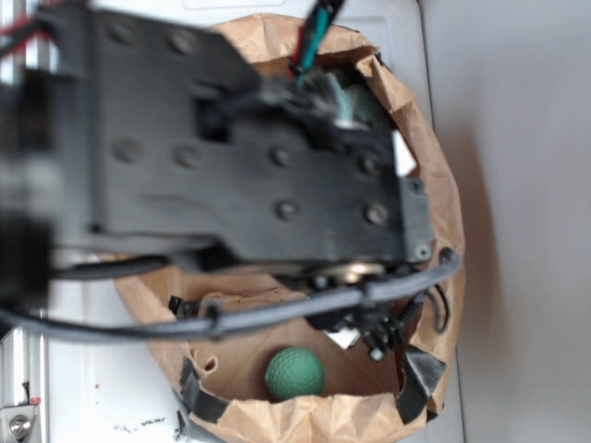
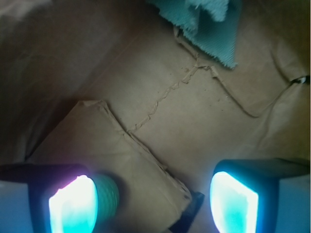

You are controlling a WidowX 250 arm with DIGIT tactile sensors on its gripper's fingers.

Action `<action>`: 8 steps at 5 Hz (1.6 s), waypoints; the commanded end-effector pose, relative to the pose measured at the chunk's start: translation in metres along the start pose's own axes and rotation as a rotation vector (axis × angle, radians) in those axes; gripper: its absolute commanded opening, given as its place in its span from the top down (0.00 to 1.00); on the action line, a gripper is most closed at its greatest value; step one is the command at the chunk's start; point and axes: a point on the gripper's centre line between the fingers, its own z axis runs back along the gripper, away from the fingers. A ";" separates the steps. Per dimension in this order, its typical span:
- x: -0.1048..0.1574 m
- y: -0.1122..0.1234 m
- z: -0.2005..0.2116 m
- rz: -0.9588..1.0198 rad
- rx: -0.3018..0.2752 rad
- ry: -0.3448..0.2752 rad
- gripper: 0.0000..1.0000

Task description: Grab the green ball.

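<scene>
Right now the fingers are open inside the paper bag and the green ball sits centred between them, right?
Not centred. In the wrist view the green ball lies right against the left-hand finger, partly hidden behind it, leaving the gap to the other finger bare. The rest holds: the fingers are open, and both views show them inside the paper bag.

No text, label, brand, number or sign can be read in either view.
</scene>
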 end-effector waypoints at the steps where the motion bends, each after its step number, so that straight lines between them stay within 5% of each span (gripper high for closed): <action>1: 0.011 0.005 0.012 0.014 -0.030 -0.034 0.00; 4: 0.008 0.012 -0.002 0.054 -0.042 -0.057 0.00; 6: 0.009 0.012 -0.037 0.220 -0.037 0.040 0.00; 8: -0.007 0.002 -0.048 0.346 0.075 0.231 0.00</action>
